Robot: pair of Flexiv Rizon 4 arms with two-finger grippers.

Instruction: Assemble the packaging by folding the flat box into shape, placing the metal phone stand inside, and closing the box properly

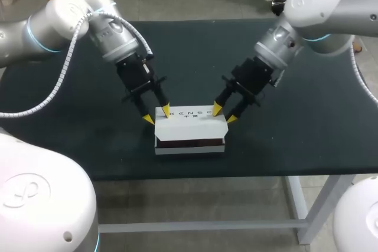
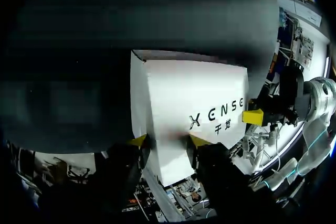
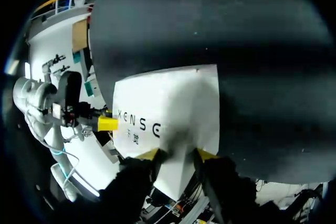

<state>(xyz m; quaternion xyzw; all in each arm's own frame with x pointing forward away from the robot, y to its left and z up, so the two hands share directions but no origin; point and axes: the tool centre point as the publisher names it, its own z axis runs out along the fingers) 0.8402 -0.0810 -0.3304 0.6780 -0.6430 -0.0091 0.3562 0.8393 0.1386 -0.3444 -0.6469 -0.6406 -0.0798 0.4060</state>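
Note:
The white box (image 1: 190, 123) sits folded into shape near the table's front edge, with a dark band along its front face. My left gripper (image 1: 156, 114) is open at the box's left end, both yellow tips down against the top panel (image 2: 194, 93) and its end edge. The right gripper (image 1: 224, 114) is open too and stands the same way at the right end, tips on the white top (image 3: 173, 103). In each wrist view the white surface runs on between the fingers, and the other arm's yellow tip (image 2: 252, 116) (image 3: 107, 124) shows at the far end. No phone stand is visible.
The dark green table (image 1: 307, 122) spreads out behind and to both sides of the box. Its front edge (image 1: 236, 173) runs close below the box. Both arms slant in from the back corners.

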